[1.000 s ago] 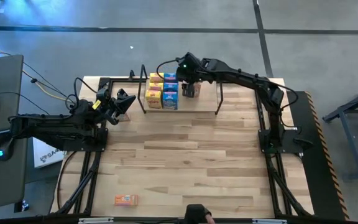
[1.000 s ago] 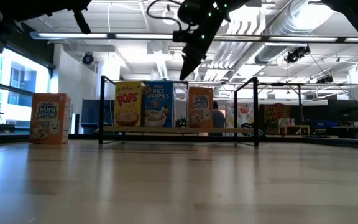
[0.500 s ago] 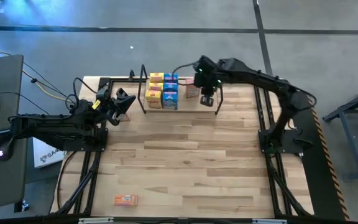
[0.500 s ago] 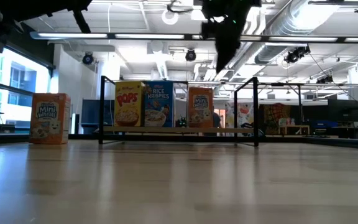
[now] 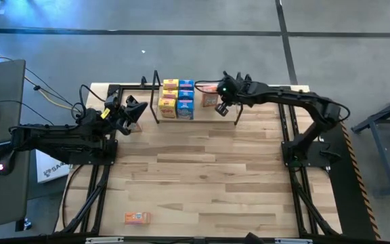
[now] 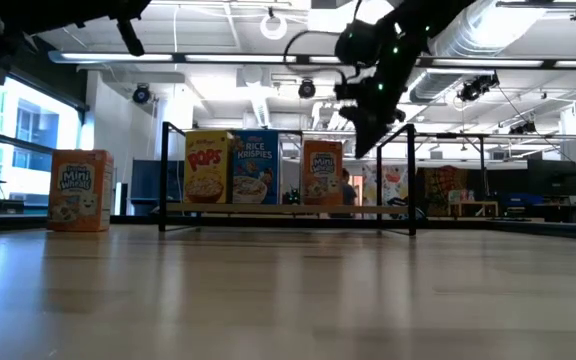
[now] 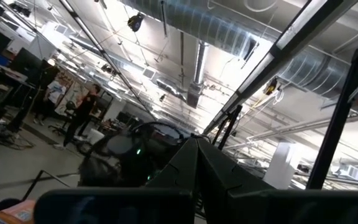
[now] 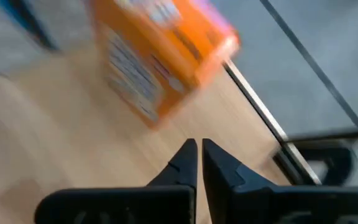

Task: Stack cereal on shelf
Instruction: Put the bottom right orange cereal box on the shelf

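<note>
The right pincer point(image 5: 223, 108) hangs closed and empty just beside the orange box point(image 5: 210, 99) on the shelf point(image 5: 238, 108). The left pincer point(image 5: 135, 110), seemingly closed, waits at the surface's point(image 5: 202, 176) left edge.

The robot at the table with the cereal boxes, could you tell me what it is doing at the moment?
It is putting cereal boxes on the shelf. The right gripper hangs shut and empty beside an orange box standing on the shelf board, apart from the yellow and blue boxes at the other end. The left gripper waits shut at the table's left side. Another orange box lies on the table's near edge.
</note>
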